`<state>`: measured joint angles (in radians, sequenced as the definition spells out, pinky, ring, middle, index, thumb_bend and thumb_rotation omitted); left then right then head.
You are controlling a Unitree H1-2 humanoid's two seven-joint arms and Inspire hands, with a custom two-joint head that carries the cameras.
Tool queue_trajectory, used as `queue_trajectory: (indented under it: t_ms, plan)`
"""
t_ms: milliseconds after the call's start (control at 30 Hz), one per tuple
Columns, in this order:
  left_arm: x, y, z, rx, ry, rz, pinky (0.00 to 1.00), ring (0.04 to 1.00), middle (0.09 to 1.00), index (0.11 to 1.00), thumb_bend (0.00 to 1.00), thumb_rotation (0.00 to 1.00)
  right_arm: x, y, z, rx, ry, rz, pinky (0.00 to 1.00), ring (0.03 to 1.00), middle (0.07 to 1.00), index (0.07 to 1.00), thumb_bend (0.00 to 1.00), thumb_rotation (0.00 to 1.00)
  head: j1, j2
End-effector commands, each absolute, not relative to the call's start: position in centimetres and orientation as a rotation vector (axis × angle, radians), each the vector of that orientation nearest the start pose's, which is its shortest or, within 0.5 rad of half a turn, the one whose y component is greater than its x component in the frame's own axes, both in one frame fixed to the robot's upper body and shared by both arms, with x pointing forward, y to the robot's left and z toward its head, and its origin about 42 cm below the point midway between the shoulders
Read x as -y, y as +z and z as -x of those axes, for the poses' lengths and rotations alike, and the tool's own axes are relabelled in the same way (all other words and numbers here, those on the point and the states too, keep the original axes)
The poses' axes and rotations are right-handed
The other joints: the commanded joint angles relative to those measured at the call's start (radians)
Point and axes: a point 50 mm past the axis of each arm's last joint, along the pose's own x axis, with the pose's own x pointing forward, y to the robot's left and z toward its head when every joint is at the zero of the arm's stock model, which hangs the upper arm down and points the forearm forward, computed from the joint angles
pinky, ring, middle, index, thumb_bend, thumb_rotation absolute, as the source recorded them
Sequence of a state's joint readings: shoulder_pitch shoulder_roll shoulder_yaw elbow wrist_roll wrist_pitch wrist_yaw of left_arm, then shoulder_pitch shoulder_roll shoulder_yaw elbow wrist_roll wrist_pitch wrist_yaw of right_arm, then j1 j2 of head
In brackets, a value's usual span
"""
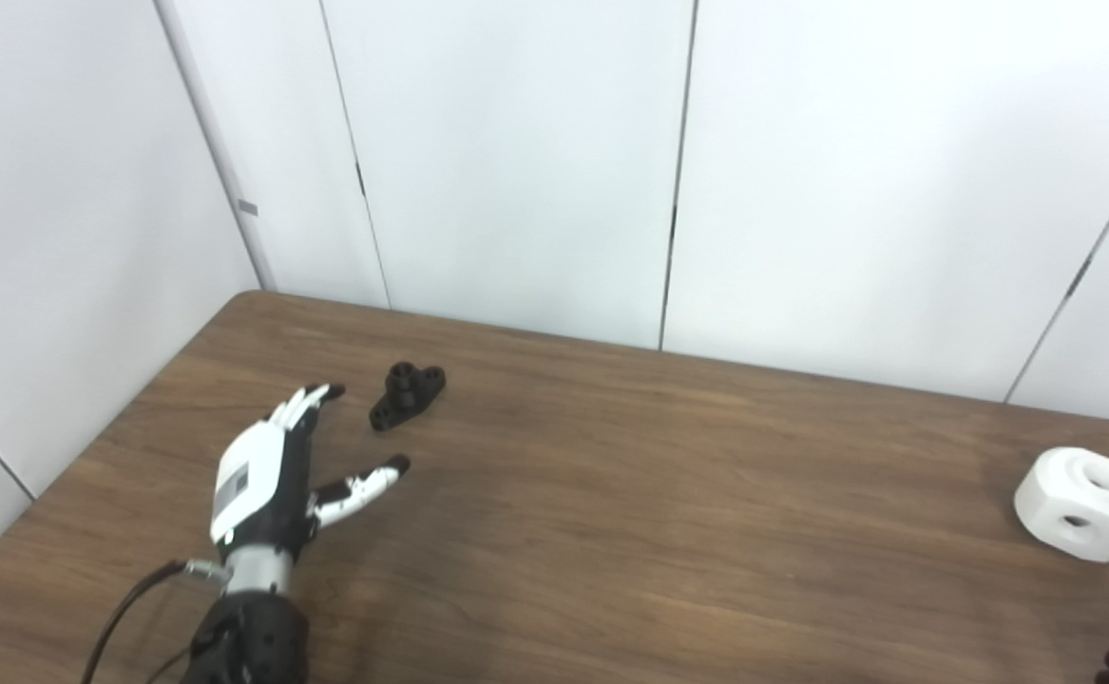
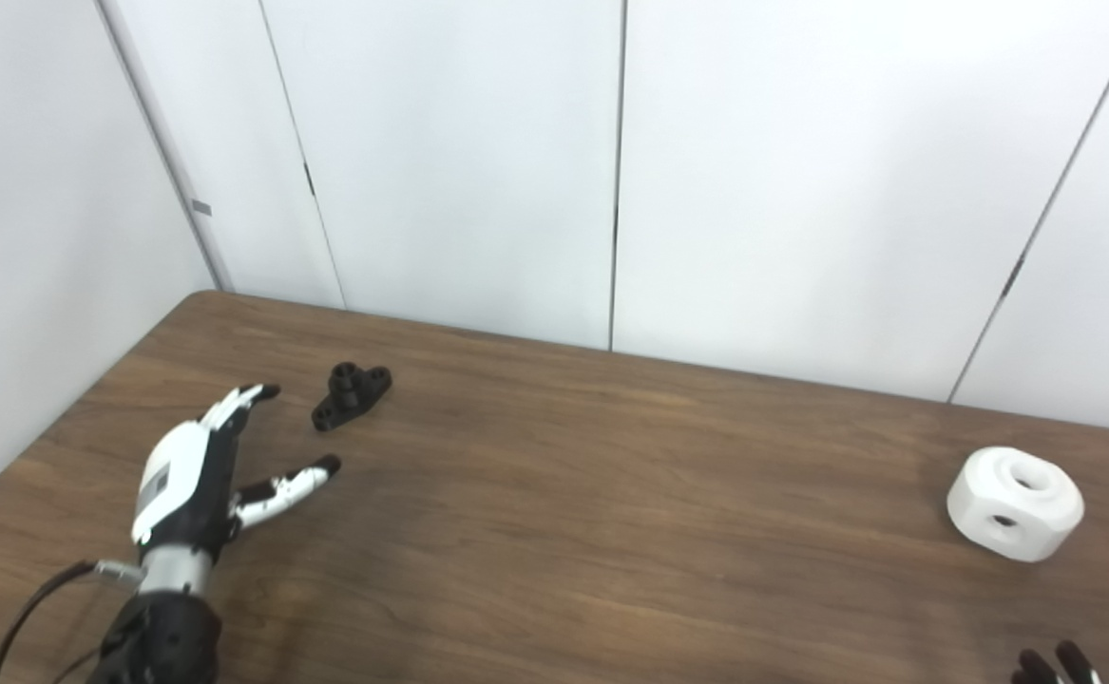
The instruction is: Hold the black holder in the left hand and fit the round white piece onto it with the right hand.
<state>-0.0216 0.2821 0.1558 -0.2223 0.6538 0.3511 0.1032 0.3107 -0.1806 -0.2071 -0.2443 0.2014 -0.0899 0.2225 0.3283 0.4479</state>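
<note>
Wooden table [image 1: 611, 532]: left hand [image 1: 269, 475] spread near black holder [image 1: 407, 394].

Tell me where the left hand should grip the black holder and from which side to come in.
Probably across the narrow middle of the black holder, beside its raised boss, leaving the top free. It lies flat and elongated on the table; the open left hand sits just near-left, so come from there.

Left hand [image 2: 195, 475] hovers low over the wooden table [image 2: 554, 532], fingers spread — empty, just short of the black holder [image 2: 352, 394]. Far right sits the round white piece [image 2: 1015, 503]; the right hand [image 2: 1053, 665] barely peeks in — pose perhaps unclear.
</note>
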Motion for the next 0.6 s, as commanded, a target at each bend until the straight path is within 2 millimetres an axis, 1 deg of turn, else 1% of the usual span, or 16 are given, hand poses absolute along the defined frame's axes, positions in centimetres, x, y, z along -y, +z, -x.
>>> queue_trajectory:
  t_ms: [0,100,300,467,567]
  plan:
    - [-35.3,18.7,-29.3,-0.009,0.481,-0.958,1.0,0.957,0.943,0.861,0.84,0.44,32.3,11.5,-17.0,0.036,-0.016,0.062,1.0,0.953,0.95,0.993,0.56,1.0,-0.001,0.001]
    - [-35.4,18.4,-30.6,-0.02,0.485,-0.989,1.0,0.957,0.933,0.85,0.86,0.46,32.4,11.5,-17.0,0.04,-0.015,0.064,1.0,0.955,0.952,0.995,0.54,1.0,-0.002,0.002]
    - [-35.7,18.0,-33.1,-0.055,0.497,-1.018,1.0,0.956,0.926,0.844,0.84,0.48,32.4,11.5,-16.9,0.044,-0.018,0.063,0.99,0.948,0.948,0.99,0.56,1.0,-0.003,0.004]
    - [-36.0,17.8,-34.8,-0.084,0.501,-1.028,1.0,0.947,0.918,0.835,0.85,0.46,32.3,11.6,-16.8,0.041,-0.012,0.058,1.0,0.959,0.956,0.996,0.55,1.0,-0.006,0.007]
    - [-36.3,17.5,-35.8,-0.102,0.505,-1.043,1.0,0.944,0.918,0.835,0.85,0.45,32.3,11.7,-16.8,0.04,-0.02,0.063,0.99,0.948,0.948,0.988,0.55,1.0,-0.009,0.01]
